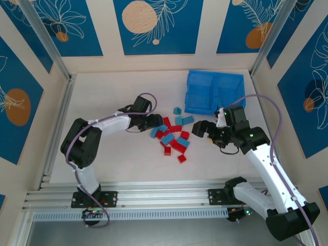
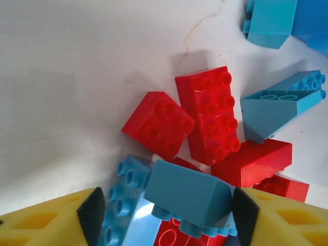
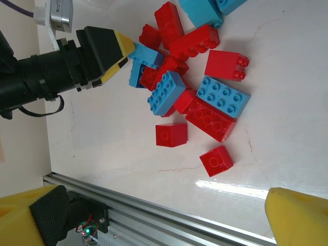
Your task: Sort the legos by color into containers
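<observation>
Upper right overhead, bin (image 1: 202, 95): compartments seem bare, though the view is coarse.
Right gripper (image 1: 201, 132): spread, holding nothing, right of the heap.
Left gripper (image 1: 149, 122): spread, straddling the teal brick.
Legos (image 1: 171, 136): mixed heap, frame centre.
Teal brick (image 2: 187, 192): lower centre; pinch squarely and lift straight, since neighbours touch it.

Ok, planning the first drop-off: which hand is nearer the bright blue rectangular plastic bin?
Right. The right hand is just in front of the bin; the left hand is farther left, at the pile of red and light blue plastic bricks.
</observation>
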